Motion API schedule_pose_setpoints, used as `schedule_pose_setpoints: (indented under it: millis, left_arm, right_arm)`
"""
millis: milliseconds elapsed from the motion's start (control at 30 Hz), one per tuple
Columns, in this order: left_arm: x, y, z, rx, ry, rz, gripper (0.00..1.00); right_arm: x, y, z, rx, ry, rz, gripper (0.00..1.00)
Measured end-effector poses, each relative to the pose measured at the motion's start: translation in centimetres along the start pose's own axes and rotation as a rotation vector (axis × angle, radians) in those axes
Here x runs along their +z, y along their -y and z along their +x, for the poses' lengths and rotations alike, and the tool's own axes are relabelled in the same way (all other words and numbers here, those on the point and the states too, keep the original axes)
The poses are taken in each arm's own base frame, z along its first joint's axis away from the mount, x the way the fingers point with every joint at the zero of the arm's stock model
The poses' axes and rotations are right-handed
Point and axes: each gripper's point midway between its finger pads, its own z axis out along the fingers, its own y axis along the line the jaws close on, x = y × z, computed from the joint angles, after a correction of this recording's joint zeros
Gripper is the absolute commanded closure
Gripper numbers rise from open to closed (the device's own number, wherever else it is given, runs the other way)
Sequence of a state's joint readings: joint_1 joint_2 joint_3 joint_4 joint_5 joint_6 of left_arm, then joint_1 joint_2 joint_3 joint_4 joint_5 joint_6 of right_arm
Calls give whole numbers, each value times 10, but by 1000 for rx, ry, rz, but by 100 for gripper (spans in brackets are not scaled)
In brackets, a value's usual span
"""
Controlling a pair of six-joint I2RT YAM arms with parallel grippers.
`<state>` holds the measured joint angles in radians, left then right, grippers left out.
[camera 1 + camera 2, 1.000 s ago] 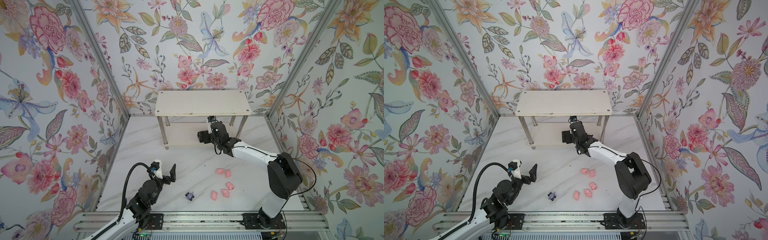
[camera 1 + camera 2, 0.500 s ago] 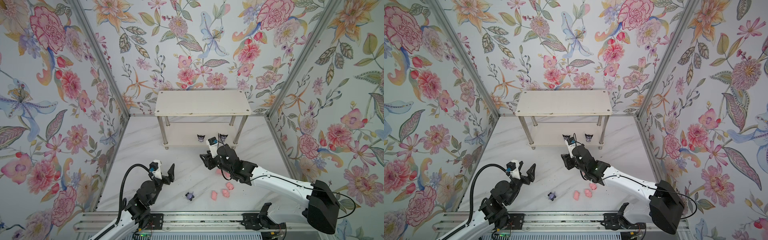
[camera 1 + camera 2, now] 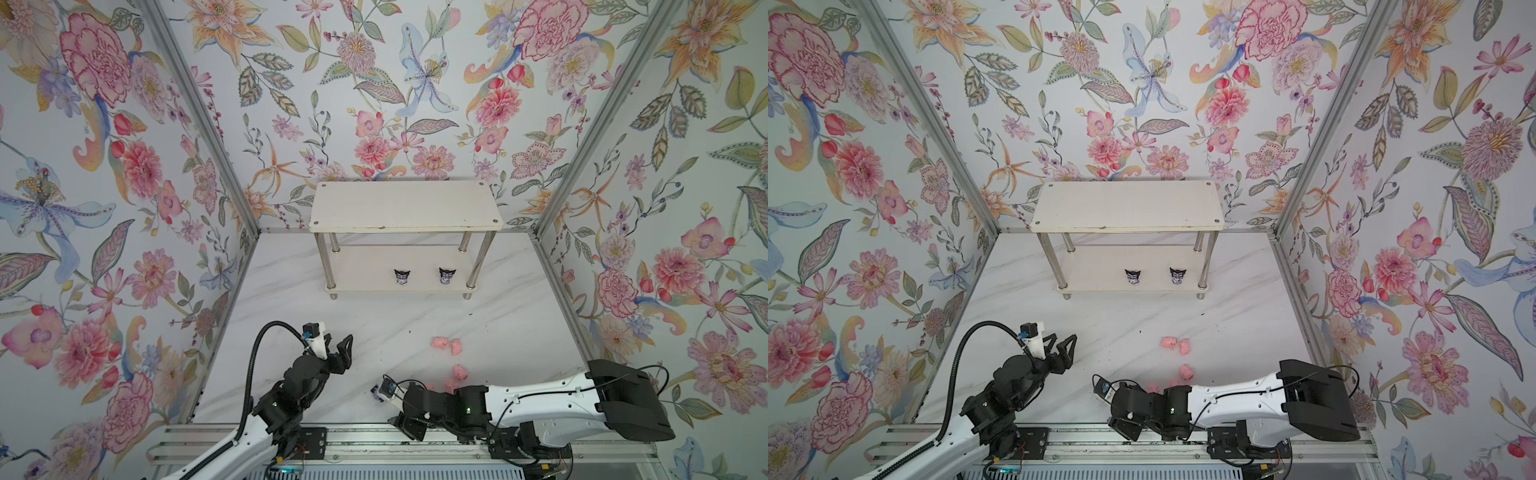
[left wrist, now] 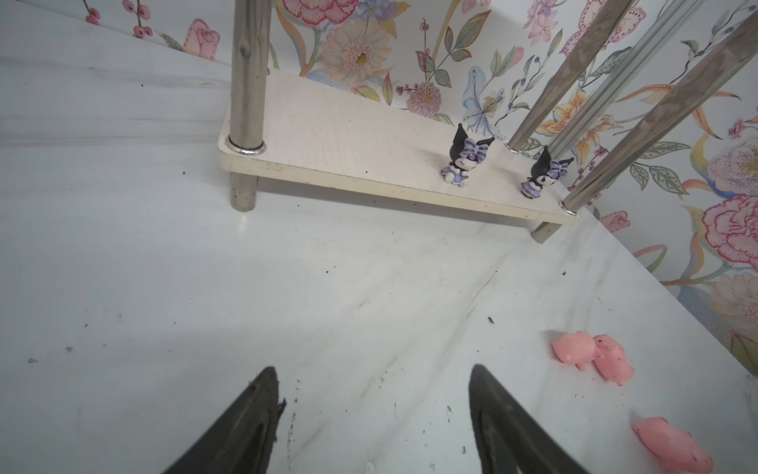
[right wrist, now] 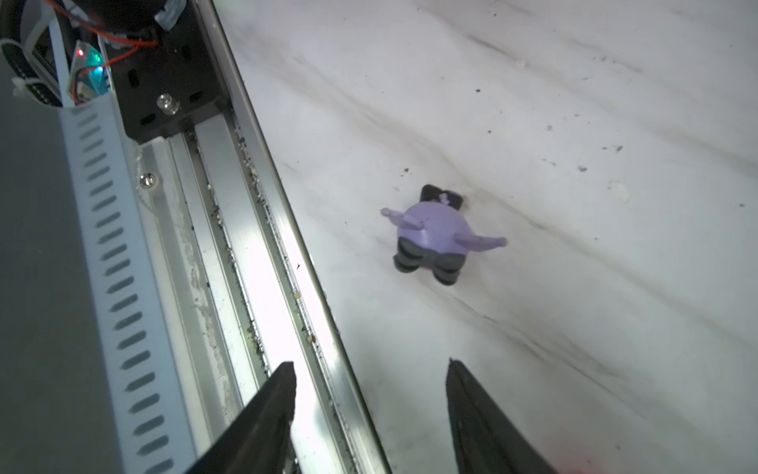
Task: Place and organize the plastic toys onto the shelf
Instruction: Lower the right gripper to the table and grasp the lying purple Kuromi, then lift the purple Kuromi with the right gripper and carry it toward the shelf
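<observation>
While right pincer (image 5: 369, 365) gapes empty, purple figurine (image 5: 434, 230) lies beyond its tips, untouched

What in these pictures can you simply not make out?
- Pink pigs: in both top views, the right arm covers some, so there is no sure count.
- Purple figurine on the table: face unseen in the right wrist view.

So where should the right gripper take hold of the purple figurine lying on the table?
Probably from above, on the round middle of the purple figurine. It lies tipped over, thin prongs sticking out sideways, so the open right gripper should close across the sides without prongs.
</observation>
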<state>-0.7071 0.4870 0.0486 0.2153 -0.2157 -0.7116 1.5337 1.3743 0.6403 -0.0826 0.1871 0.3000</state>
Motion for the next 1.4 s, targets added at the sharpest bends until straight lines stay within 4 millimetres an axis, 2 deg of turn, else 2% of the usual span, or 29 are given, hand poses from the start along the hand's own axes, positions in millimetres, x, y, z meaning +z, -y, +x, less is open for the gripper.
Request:
schedule_pose_setpoints:
  millis: [67,233,500,600,667,833,967,1200,1300,1400]
  left_arm:
    - [1,-1,4,-27,-5,1,26]
    - [0,3,2,-73,13,13,25]
    - [0,-2,-1,-83,36,-21,23]
    - [0,-6,-2,-82,47,-39,22]
    - [1,-10,-1,-76,50,-56,21]
    - [1,-14,-2,-49,58,-84,18]
    - [1,-16,-2,-12,62,-97,17]
    - [0,-29,-11,56,86,-165,16]
    - [1,-29,-17,85,94,-173,15]
    - [1,-27,-16,117,83,-162,14]
  right_arm:
    - [4,-1,6,-14,-14,25,29]
    - [11,15,11,-13,-25,115,17]
    - [21,49,-4,81,11,172,19]
    - [30,52,-8,93,10,149,21]
    - [39,47,-14,85,6,119,22]
    - [66,29,-31,58,-4,43,35]
    - [83,30,-43,70,0,12,54]
    - [100,44,-67,130,21,-23,72]
    - [104,56,-73,154,15,-16,78]
    - [105,75,-89,183,30,-1,82]
